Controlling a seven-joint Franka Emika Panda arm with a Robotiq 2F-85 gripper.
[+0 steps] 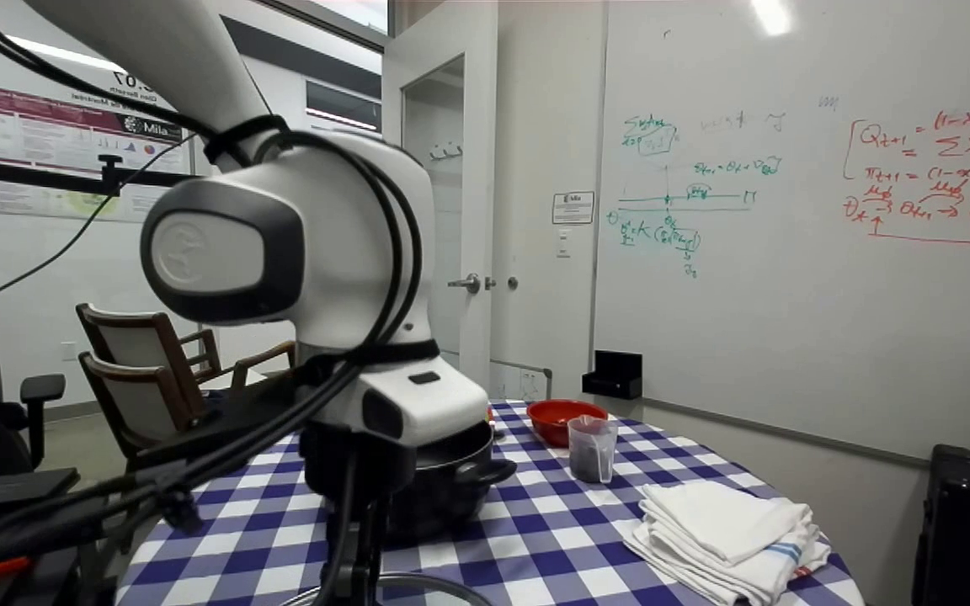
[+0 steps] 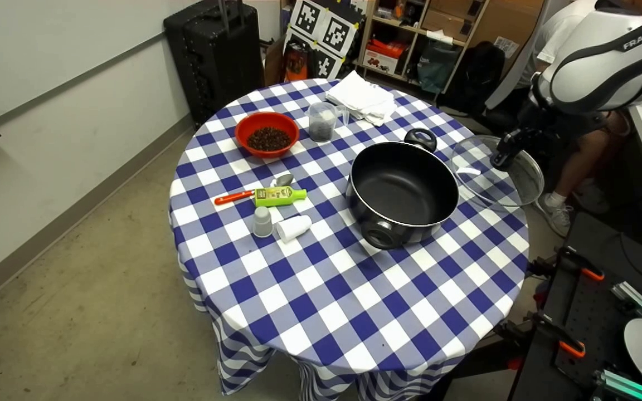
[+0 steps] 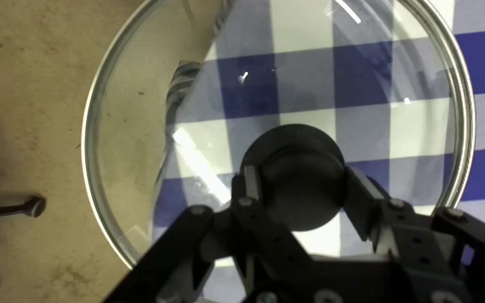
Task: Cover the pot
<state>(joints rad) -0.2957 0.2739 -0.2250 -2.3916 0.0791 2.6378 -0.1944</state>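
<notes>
The pot (image 2: 402,189), wide and black with side handles, stands uncovered on the checkered table in an exterior view. It also shows behind the arm (image 1: 447,497), partly hidden. A clear glass lid (image 2: 477,175) with a metal rim and black knob is beside the pot, reaching out past the table edge. My gripper (image 2: 502,159) is over the lid's middle. In the wrist view, the fingers (image 3: 301,189) close on both sides of the knob (image 3: 299,143), and the lid's rim (image 3: 463,109) frames cloth and floor. The lid appears held above the cloth; its exact height I cannot tell.
A red bowl (image 2: 268,133) of dark beans, a measuring cup (image 2: 322,122) and folded white towels (image 2: 361,97) stand towards the back. A green bottle (image 2: 276,196), a spoon (image 2: 284,179), a grey shaker (image 2: 262,223) and a white cup (image 2: 294,228) lie near the pot.
</notes>
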